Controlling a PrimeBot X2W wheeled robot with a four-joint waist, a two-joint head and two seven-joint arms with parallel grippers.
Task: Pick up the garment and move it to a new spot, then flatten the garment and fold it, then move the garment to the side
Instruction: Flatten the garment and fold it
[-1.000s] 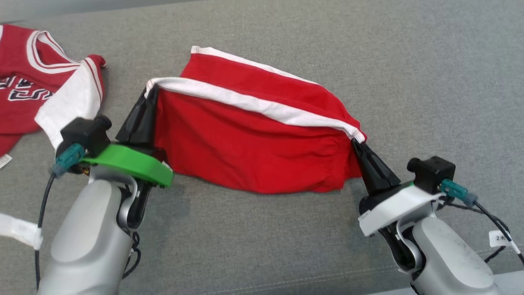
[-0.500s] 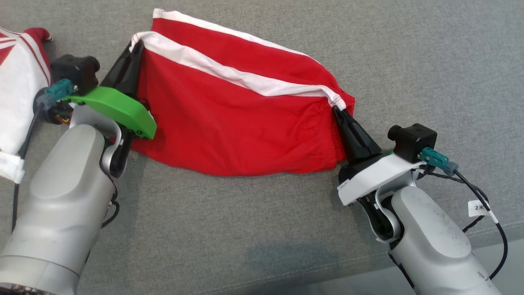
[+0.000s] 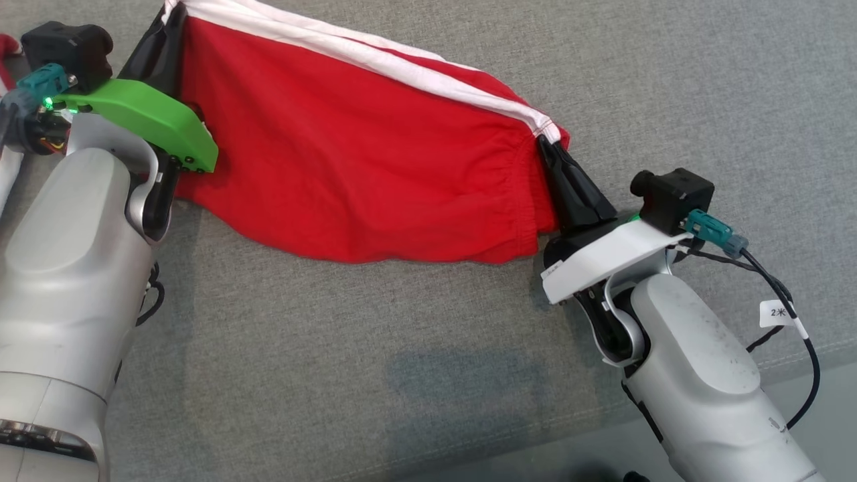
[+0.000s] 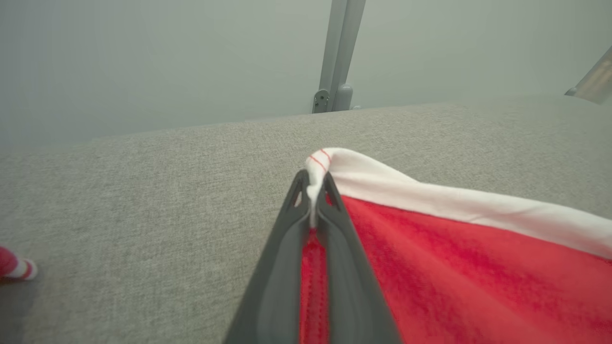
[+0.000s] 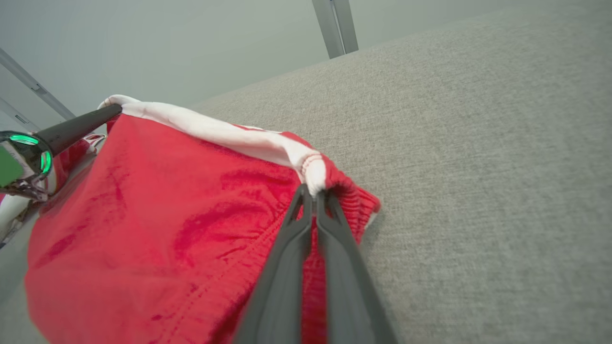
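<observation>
The garment (image 3: 361,167) is red with a white edge band and hangs stretched between both grippers, its lower edge sagging onto the grey cushion. At the upper left of the head view my left gripper (image 3: 167,20) is shut on the garment's left white corner. Seen from the left wrist, the left gripper (image 4: 314,184) pinches the white hem of the garment (image 4: 459,267). My right gripper (image 3: 546,144) is shut on the right white corner. The right wrist view has the right gripper (image 5: 313,191) clamping the bunched hem of the garment (image 5: 158,215).
A grey fabric surface (image 3: 402,348) lies all around and below the garment. A bit of another red and white piece of clothing (image 4: 14,268) lies at the left. A metal post (image 4: 337,52) rises behind the surface's far edge. The right arm's cable (image 3: 797,314) hangs at the right.
The head camera has tilted, so the whole scene has slid up and left. The garment's two white bands now lie closer together, and both grippers stay shut on its corners.
</observation>
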